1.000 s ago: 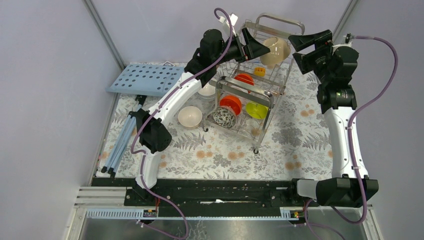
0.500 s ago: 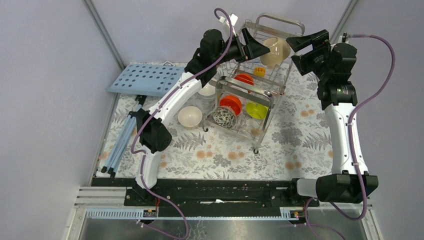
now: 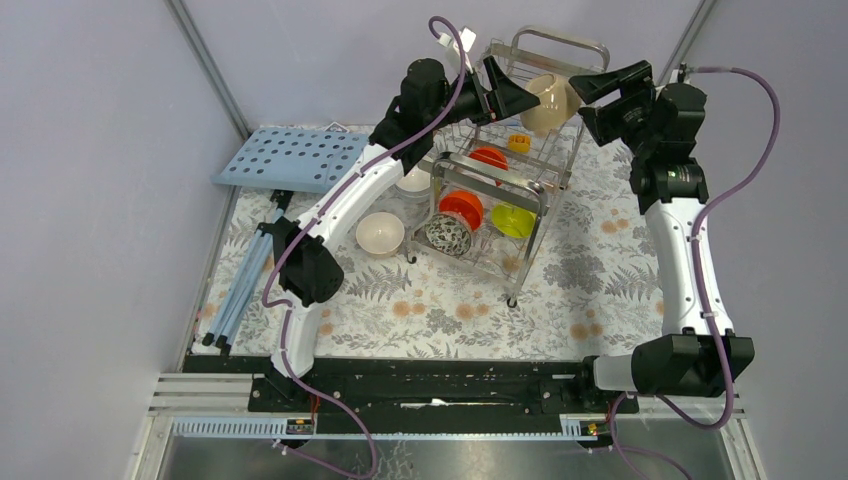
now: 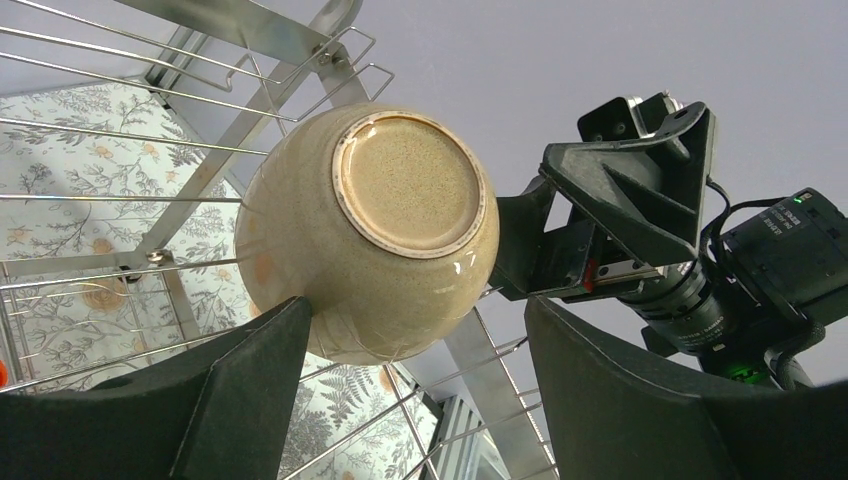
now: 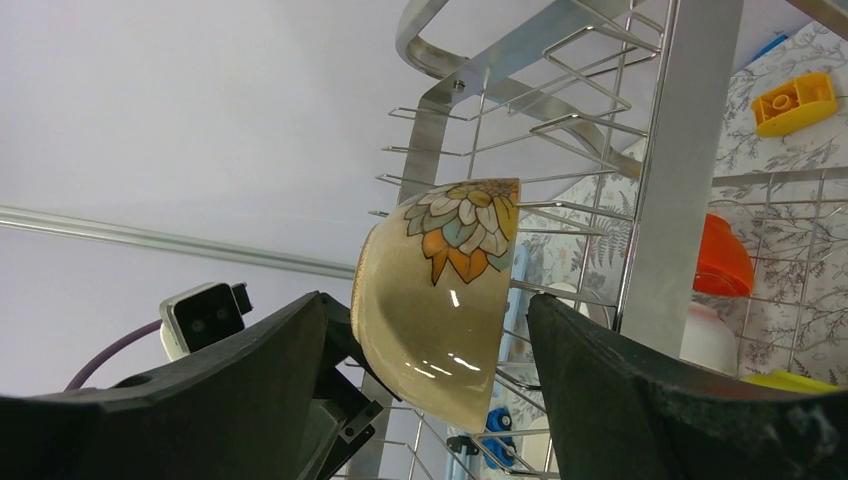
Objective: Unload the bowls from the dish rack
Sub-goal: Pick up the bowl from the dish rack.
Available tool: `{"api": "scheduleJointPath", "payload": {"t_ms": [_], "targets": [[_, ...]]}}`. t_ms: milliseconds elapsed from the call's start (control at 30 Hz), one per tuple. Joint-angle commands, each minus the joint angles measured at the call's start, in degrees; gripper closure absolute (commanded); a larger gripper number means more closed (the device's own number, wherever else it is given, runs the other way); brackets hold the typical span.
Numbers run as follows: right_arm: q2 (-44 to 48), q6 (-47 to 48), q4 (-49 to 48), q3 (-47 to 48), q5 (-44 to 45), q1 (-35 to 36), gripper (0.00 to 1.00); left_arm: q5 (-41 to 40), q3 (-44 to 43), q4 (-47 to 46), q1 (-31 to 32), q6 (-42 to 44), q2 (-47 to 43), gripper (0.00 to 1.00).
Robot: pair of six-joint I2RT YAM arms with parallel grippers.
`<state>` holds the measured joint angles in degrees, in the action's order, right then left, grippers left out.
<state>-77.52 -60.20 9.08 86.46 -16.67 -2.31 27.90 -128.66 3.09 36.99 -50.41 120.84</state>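
The dish rack (image 3: 505,160) of steel wire stands mid-table. On its top tier a cream-beige bowl (image 3: 551,100) with a painted flower leans on edge. My left gripper (image 3: 515,97) is open at the bowl's left, and in the left wrist view one finger (image 4: 250,380) touches the bowl's (image 4: 380,240) side. My right gripper (image 3: 585,97) is open at its right, straddling the bowl (image 5: 440,290) with a gap on both sides. Lower tiers hold orange-red bowls (image 3: 462,207), a lime-green bowl (image 3: 513,220) and a speckled bowl (image 3: 450,236). A cream bowl (image 3: 380,233) sits on the table.
A light-blue perforated board (image 3: 290,157) lies at the back left, with folded blue rods (image 3: 238,288) along the left edge. A yellow-orange clip (image 3: 519,142) sits in the rack. A white bowl (image 3: 413,182) stands on the table behind my left arm.
My right arm has moved left, bringing its fingers around the cream-beige bowl, and the jaws have narrowed a little. My left arm and the bowl stay put.
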Motion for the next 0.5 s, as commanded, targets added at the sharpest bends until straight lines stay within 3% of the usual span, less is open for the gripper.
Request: {"api": "scheduleJointPath", "payload": {"t_ms": [0,467], "targets": [[0.5,-3.3,-6.8,-1.4,-6.3,2.0,0.21,1.1,-1.6,-2.2,0.8,0.3,1.1,0.17],[2.5,-8.1,-19.9,-8.0,-9.0,2.0,0.4,1.1,-1.3,-2.7,0.8,0.2,1.3,0.18]]}}
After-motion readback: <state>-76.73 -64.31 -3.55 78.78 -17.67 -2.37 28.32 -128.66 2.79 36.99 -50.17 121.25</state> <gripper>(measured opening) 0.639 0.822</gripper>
